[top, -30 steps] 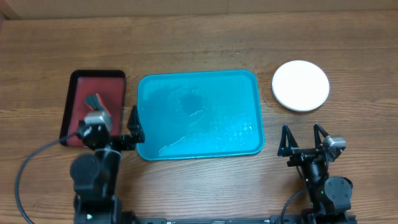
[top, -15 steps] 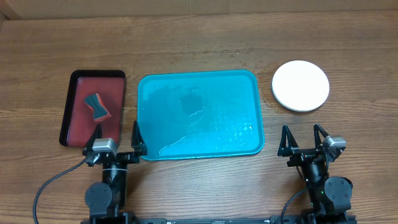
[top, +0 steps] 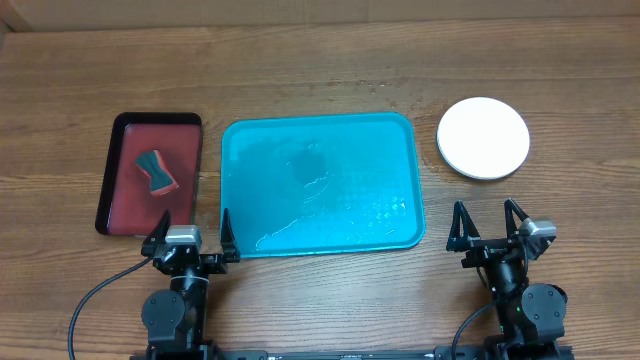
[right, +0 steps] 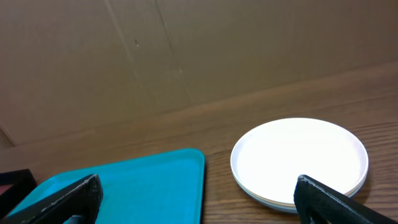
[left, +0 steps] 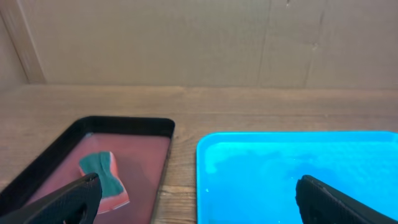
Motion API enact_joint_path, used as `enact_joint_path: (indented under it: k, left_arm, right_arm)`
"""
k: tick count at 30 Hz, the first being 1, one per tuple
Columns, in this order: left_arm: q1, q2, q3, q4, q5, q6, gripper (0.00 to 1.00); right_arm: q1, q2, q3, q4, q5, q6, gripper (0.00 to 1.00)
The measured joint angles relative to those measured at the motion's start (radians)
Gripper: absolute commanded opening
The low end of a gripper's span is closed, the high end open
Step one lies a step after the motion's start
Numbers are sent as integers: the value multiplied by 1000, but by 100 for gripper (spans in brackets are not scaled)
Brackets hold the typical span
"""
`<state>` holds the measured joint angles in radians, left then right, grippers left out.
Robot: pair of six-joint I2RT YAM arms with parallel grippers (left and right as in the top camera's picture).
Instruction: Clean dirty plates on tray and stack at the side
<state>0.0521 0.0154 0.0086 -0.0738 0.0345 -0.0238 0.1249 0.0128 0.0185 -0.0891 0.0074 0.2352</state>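
Plates [top: 483, 138]: a stack, white on top, on the desk right of the tray [top: 318, 185], which holds no plate. I judge them light, stiff and slick plastic, best taken by the raised rim. Right gripper [top: 484, 206]: near the stack, spread wide, empty. Left gripper [top: 193, 214]: likewise, well apart by the tray's left corner.

The turquoise tray [top: 350, 150] lies flat on the table [top: 330, 60], its floor streaked with a wet sheen. The plates [top: 483, 137] sit stacked beyond its far right corner, apart from it, with a white one uppermost.
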Motion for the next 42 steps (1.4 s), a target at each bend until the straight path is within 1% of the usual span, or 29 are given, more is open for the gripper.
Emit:
enact_joint_path:
  k: [6,13,17,22,26,42]
  left_arm:
    - [0,-1,0,-2,0,54,100]
    - [0,-1,0,-2,-2,60,100]
    - [0,-1,0,-3,-22,42,100]
    - [0,-1,0,-5,-45,-24,100]
    - [0,-1,0,-5,-51,-52,100]
    - [0,-1,0,-5,-54,-48,100]
  right_arm:
    - [0,0,0,0,0,0,100]
    - [0,0,0,0,0,0,100]
    - [0,0,0,-1,0,0,100]
    - [0,0,0,0,0,0,100]
    - [0,0,0,0,0,-1,100]
    - [0,0,0,-1,0,0,100]
